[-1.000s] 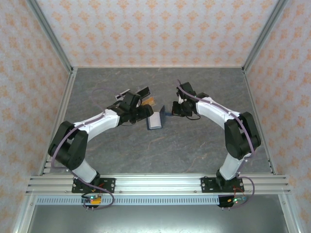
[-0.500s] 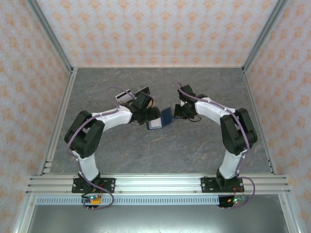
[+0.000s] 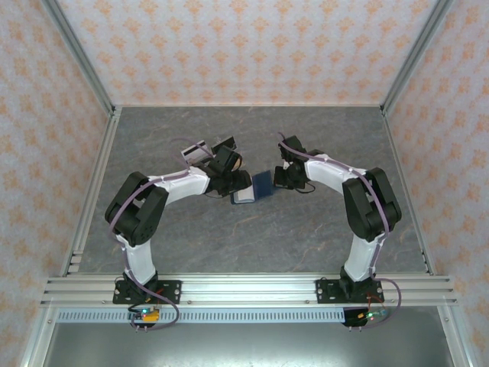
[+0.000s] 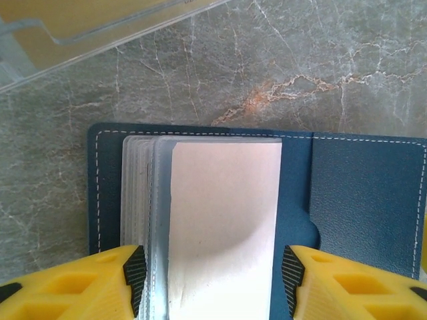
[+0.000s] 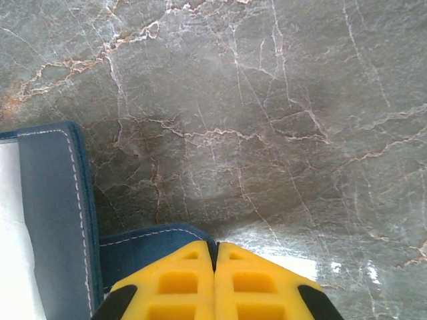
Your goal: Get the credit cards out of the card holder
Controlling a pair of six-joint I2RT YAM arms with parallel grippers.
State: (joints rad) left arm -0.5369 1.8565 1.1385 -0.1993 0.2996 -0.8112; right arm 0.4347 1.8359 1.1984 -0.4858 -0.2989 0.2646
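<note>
One card holder (image 3: 248, 191) lies open mid-table between the arms, its pale plastic sleeves (image 4: 220, 213) uppermost. The left gripper (image 4: 212, 270) straddles them, jaws spread and empty. The right gripper (image 5: 215, 267) looks clamped on the navy flap. Next, I'd judge, the left must pinch a credit card edge and draw it out.

Open navy card holder (image 4: 360, 193) on a grey marble table (image 4: 267, 67), its clear sleeves (image 4: 143, 193) showing a pale card (image 4: 223, 213); the left gripper (image 4: 213, 273) straddles them with 2 yellow fingers (image 4: 87, 283).
</note>
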